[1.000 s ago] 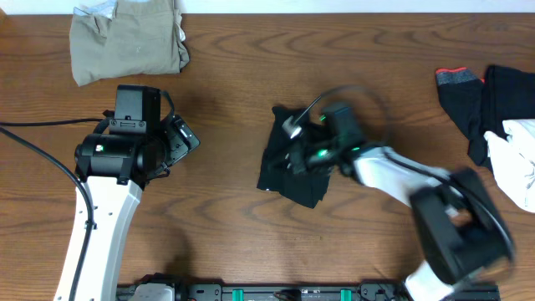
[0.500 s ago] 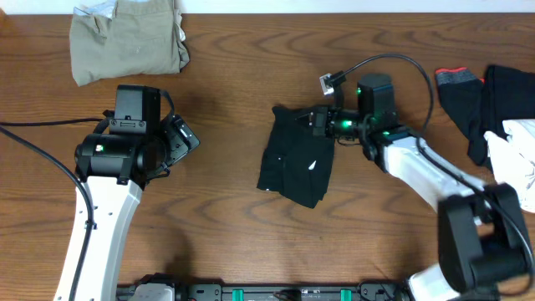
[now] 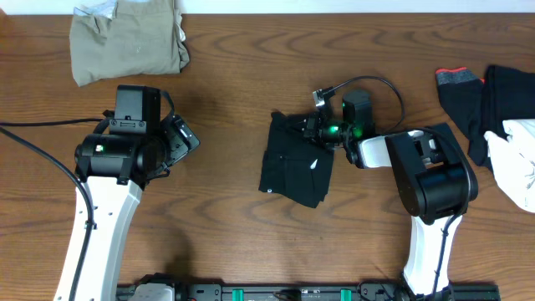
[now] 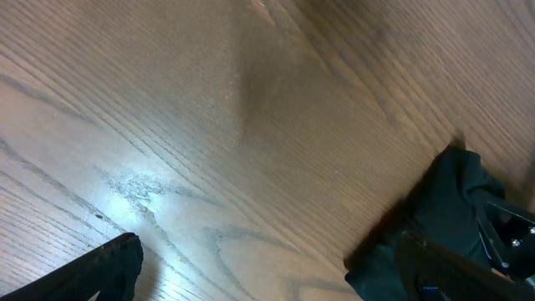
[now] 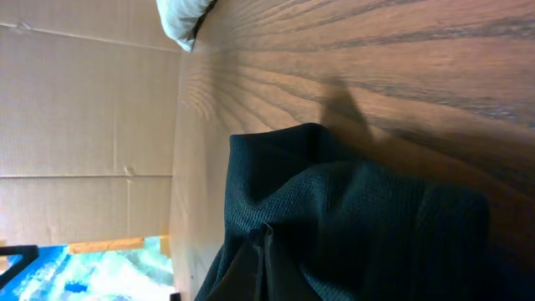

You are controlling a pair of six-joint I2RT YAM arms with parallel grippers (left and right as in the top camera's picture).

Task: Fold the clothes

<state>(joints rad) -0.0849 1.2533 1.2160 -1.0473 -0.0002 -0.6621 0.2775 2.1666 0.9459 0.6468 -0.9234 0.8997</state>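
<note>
Right arm has swung round since a second ago: elbow now sits right of centre on the bench (image 3: 226, 84), wrist tucked in at the far corner of the black garment (image 3: 294, 171). Left arm unchanged.

Left to right:
- **Khaki garment** (image 3: 125, 42), far left. It's folded into a lumpy block, so we read it as done and parked out of the way.
- **Left tool** (image 3: 179, 140): fingers wide apart over bare wood-grain bench, holding nothing, likely waiting its turn.
- **Black garment**, centre. Soft matte knit, crumpled into a rough rectangle, small white logo (image 3: 313, 165) facing up.
- **Right tool** (image 3: 308, 125) is closed on the black garment's far right edge. Its wrist view shows the fabric puckered and lifted toward the camera, so we judge it has pinched that edge to drag or flip it over.
- **Unfolded heap**, far right: black piece with red-orange trim (image 3: 458, 79) and white garment (image 3: 520, 163). They lie well apart from the work; we'd say queued.
</note>
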